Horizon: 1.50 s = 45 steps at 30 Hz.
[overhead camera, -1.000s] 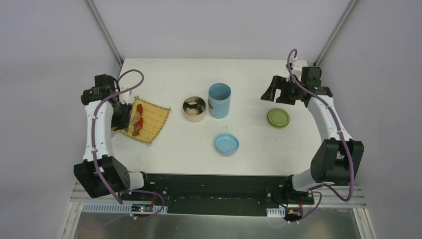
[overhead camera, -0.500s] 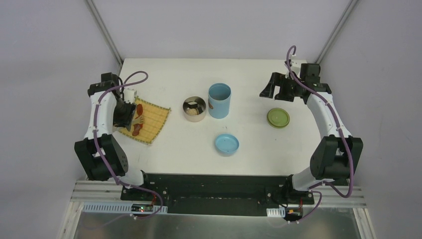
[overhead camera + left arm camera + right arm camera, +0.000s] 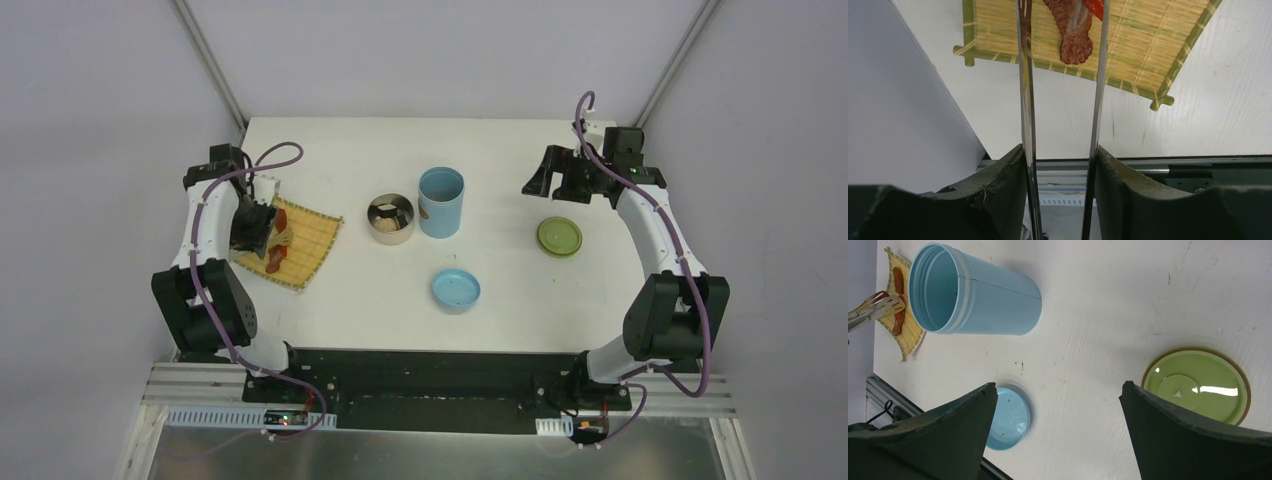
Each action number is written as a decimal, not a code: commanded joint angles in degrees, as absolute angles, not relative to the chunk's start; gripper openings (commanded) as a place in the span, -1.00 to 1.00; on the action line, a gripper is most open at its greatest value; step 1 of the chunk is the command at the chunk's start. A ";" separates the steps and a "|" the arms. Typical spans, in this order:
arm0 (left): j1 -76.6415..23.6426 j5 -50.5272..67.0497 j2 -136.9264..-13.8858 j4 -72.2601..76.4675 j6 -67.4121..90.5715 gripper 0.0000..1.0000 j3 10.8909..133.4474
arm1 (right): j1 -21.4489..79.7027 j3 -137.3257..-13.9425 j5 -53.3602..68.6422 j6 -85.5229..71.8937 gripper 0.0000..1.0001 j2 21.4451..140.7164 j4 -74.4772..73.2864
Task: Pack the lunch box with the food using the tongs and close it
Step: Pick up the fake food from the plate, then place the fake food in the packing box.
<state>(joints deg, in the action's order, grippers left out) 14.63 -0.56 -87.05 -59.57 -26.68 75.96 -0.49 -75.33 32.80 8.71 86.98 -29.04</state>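
Left tool (image 3: 1060, 165) pinches the tongs (image 3: 1024, 100) by both arms, which stand apart and straddle the brown sausage piece (image 3: 1075, 35) on the bamboo mat (image 3: 1143, 50) (9 o'clock side of the tabletop (image 3: 330, 290), top view). Risks: an off-centre squeeze flicks the piece off the mat or catches the red shrimp (image 3: 1096, 4) just beside it at 1 o'clock. Thin smooth arms on a rounded toy probably mean a weak hold, so it could drop on the carry to the steel bowl (image 3: 390, 218) or blue cylinder (image 3: 441, 202), both at 3 o'clock of the mat. The tongs could also twist in the tool. Right tool (image 3: 1059, 386) is spread wide and holds nothing, near the green lid (image 3: 1198, 382). The blue lid (image 3: 456, 290) lies at 6 o'clock of the cylinder, so both lids are off.
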 commanded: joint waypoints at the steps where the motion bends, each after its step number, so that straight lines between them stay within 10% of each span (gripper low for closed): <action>1: 13.40 -1.31 -87.62 -59.51 -27.34 -0.05 75.39 | -0.14 -77.58 33.03 10.52 0.96 86.76 -29.17; 22: 10.31 5.90 -81.84 -68.55 -24.01 -0.45 89.81 | -0.47 -77.48 34.22 10.81 0.96 87.25 -28.60; 45: -24.63 17.78 -100.05 -64.16 -21.80 -0.38 122.06 | -3.49 -76.67 35.76 10.94 0.96 85.75 -28.34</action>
<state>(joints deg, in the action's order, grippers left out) -21.47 15.81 -97.14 -65.52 -23.09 119.15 -2.72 -75.35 34.11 9.76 87.00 -29.04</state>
